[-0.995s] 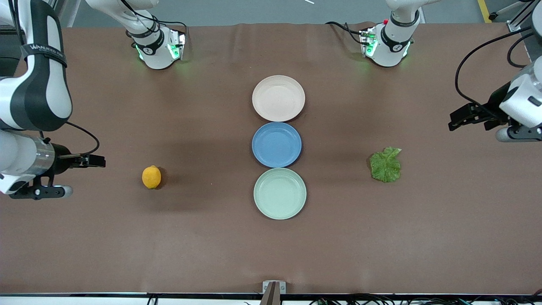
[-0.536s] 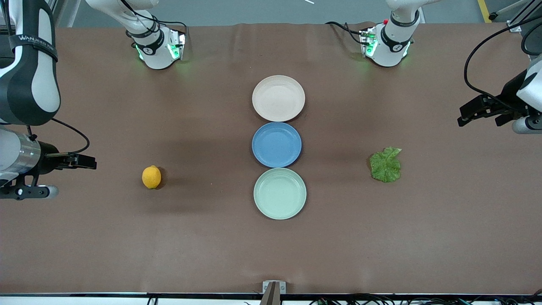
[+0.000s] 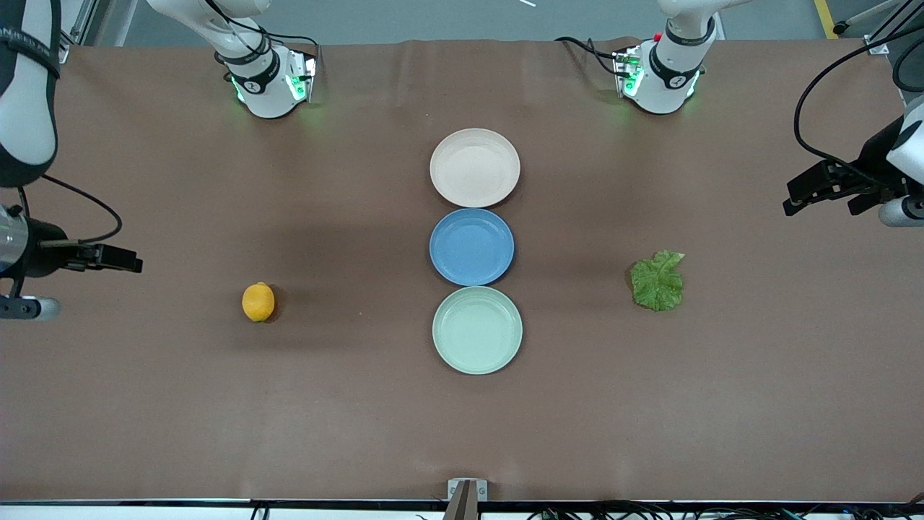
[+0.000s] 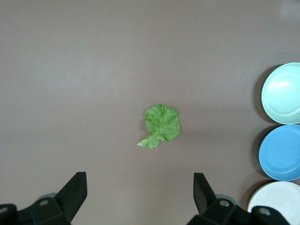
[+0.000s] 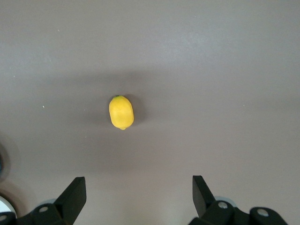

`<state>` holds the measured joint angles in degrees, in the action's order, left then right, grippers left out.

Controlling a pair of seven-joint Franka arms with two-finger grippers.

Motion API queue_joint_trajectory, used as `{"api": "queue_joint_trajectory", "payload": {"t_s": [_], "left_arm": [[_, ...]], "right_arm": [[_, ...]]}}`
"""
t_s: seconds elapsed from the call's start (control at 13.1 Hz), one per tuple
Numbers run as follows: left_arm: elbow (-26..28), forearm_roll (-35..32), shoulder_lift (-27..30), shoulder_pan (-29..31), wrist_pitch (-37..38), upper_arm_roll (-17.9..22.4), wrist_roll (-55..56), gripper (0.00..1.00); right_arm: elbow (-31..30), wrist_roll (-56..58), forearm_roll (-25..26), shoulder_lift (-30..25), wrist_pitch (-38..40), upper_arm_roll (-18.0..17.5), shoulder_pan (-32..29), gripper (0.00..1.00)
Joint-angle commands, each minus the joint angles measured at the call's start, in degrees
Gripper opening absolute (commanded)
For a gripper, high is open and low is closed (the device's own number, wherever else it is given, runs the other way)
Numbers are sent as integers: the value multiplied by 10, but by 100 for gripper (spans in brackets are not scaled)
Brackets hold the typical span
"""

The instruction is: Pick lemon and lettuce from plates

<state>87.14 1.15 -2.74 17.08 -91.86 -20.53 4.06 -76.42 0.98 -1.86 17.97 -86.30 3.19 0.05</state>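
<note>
The lemon [image 3: 258, 302] lies on the bare brown table toward the right arm's end, off any plate; it also shows in the right wrist view [image 5: 121, 112]. The lettuce [image 3: 657, 281] lies flat on the table toward the left arm's end, seen too in the left wrist view [image 4: 161, 125]. The beige-pink plate [image 3: 474, 167] and the mint green plate [image 3: 477, 330] are both empty. My right gripper [image 3: 119, 258] is open and empty over the table's edge, apart from the lemon. My left gripper [image 3: 798, 198] is open and empty, apart from the lettuce.
An empty blue plate [image 3: 471, 247] sits between the two task plates in a row at the table's middle. The arm bases [image 3: 271, 79] [image 3: 660, 76] stand along the table's edge farthest from the front camera. Bare table lies around the lemon and the lettuce.
My right gripper has drawn back from the lemon toward the table's end. My left gripper has drawn away from the lettuce, then nearly stopped. Lemon, lettuce and plates have not moved.
</note>
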Motion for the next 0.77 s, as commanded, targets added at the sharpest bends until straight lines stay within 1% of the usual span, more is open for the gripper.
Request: {"api": "queue_joint_trajectory", "payload": {"t_s": [0.0, 0.23, 0.38, 0.54, 0.69], "left_arm": [[-19, -3, -5, 4, 13, -2, -6, 100], [-19, -2, -3, 10, 12, -3, -6, 100], [-17, 3, 3, 22, 7, -7, -7, 100], [-14, 7, 5, 22, 3, -8, -7, 100], [-5, 10, 16, 21, -5, -7, -7, 100]], "right_arm": [[-100, 2, 13, -77, -40, -6, 4, 100], [-167, 2, 13, -132, -70, -7, 8, 100], [-182, 2, 18, -150, -72, -7, 9, 100], [-184, 2, 26, -159, -69, -7, 13, 100], [-203, 2, 27, -175, -72, -7, 13, 100]]}}
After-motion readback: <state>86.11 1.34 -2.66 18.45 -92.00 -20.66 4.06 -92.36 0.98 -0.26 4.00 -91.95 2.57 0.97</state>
